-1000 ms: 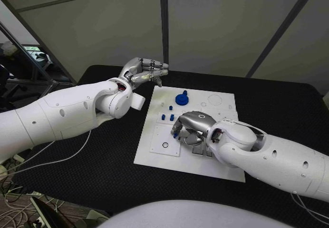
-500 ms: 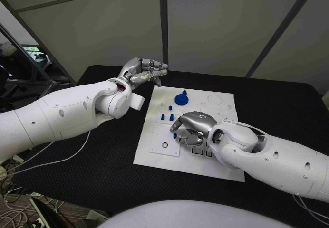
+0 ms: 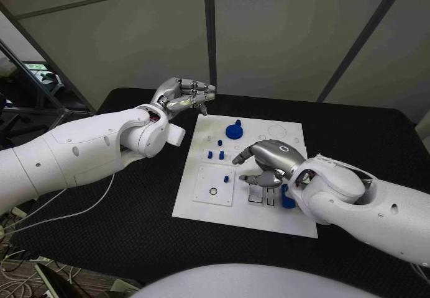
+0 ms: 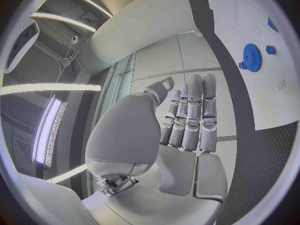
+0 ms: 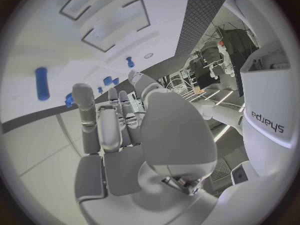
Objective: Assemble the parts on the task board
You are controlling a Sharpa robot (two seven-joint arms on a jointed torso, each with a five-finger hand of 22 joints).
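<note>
Over task board (image 3: 202,202): right hand (image 3: 271,162) empty, fingers apart (fingertips hidden); left hand (image 3: 184,94) curled, empty.

Glossy white rounded arms, silver segmented left hand (image 3: 184,94), right hand (image 3: 271,162), "sharpa" lettering

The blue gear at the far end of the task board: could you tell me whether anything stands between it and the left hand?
Nothing visible does. The left hand hovers off the task board's far left corner, and only bare board lies between it and the blue gear.
</note>
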